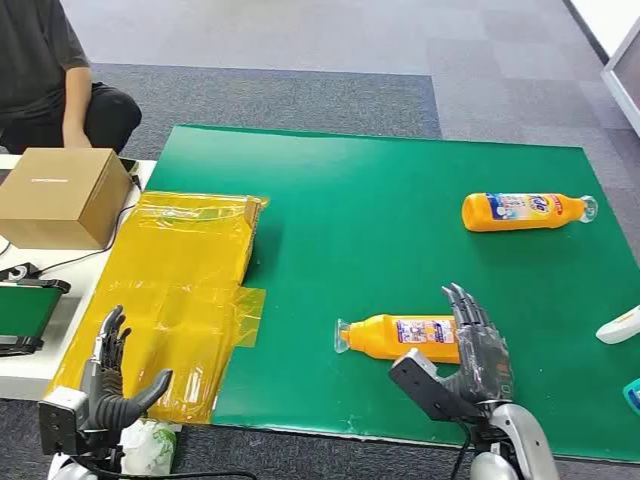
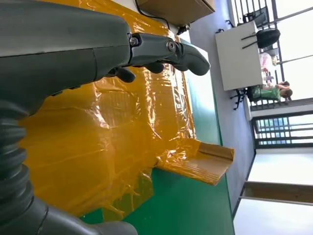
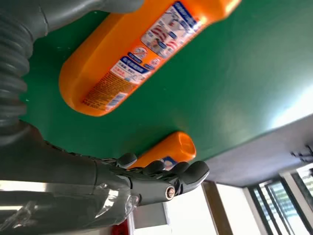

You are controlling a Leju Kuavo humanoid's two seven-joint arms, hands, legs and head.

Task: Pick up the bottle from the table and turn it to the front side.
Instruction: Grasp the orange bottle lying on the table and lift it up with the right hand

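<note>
Fingers of the right hand lay spread and released beside the near bottle, bare green mat beyond; left hand hung loose, ungrasping.

Bare green mat lay open around the near bottle — the far bottle lay well apart.

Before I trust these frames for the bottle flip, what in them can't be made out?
- Near bottle: base end hidden behind the right hand, head view; cap end cut off, right wrist view.
- Label print: too small to read.
- Far bottle: mostly hidden by fingers, right wrist view.
- White object: cut off by the edge.
</note>
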